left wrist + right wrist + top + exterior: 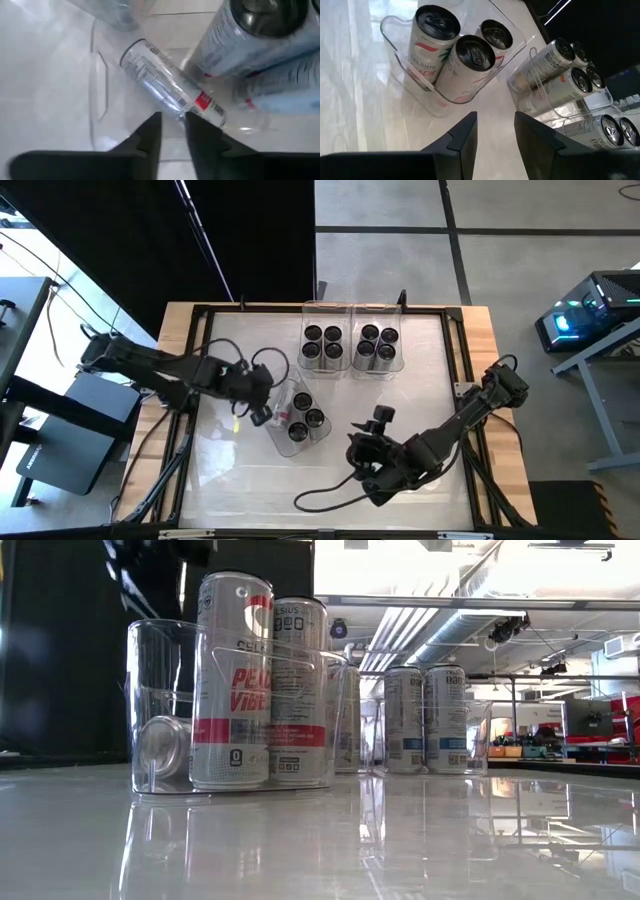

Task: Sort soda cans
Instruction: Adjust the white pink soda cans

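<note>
Step in hand: left gripper (172, 131), fingers slightly parted, reaching for a toppled can (172, 90) in the near bin (275, 435). Right gripper (495, 131), at five o'clock, empty, fingers apart. Next: stand that can upright.

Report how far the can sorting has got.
Done: the two far bins each hold four upright cans. The near bin holds three upright cans. In hand: a fallen can lies in that bin, the left tool just above it. The right tool waits open, empty. Left: standing that can up; no loose cans show.
</note>
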You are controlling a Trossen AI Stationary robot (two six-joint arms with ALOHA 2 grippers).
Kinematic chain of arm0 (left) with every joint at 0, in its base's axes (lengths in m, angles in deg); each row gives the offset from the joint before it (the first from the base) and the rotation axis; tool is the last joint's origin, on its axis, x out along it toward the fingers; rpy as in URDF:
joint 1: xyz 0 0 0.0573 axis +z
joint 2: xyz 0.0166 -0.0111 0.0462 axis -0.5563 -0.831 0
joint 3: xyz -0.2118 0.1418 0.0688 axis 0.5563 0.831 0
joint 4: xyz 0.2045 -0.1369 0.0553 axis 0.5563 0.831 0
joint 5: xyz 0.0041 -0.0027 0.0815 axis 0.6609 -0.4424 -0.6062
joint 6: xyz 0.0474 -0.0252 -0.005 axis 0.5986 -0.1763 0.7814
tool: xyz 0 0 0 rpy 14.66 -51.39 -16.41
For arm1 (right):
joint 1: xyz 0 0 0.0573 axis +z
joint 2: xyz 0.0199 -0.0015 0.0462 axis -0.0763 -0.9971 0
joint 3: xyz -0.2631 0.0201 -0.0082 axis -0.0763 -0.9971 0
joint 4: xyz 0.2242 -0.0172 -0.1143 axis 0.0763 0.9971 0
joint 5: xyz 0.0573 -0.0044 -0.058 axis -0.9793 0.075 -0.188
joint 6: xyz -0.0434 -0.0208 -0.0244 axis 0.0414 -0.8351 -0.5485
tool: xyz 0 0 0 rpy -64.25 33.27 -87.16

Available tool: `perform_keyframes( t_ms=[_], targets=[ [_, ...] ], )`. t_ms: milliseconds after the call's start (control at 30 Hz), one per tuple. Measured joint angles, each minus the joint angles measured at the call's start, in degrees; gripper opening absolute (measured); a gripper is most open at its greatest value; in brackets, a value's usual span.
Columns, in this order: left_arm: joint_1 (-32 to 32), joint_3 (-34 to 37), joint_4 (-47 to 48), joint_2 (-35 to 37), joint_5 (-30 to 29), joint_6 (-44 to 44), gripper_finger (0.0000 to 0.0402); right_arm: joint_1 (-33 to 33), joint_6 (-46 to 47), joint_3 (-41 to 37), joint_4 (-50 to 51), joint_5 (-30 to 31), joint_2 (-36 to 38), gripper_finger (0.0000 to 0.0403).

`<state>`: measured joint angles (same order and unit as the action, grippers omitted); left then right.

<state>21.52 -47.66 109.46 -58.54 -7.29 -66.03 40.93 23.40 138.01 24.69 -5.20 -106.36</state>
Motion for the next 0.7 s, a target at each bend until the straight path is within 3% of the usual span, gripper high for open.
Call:
perform_keyframes(
  t_ms=[333, 500, 700],
  targets=[
    [9.06, -0.06, -6.45, -5.46, 13.99, -1.36, 0.0266, 0.17, 1.97, -0.06, 2.75, -0.37, 0.00, 0.0126],
    [11.29, -0.02, -3.82, -11.26, 14.37, -1.32, 0.0288, 0.58, 3.54, -1.78, 2.93, -0.44, 0.00, 0.0126],
    [12.34, -0.05, -7.68, -16.27, 14.88, -1.17, 0.0290, 1.35, 6.46, -4.48, 3.72, -0.54, 0.00, 0.0126]
  ],
)
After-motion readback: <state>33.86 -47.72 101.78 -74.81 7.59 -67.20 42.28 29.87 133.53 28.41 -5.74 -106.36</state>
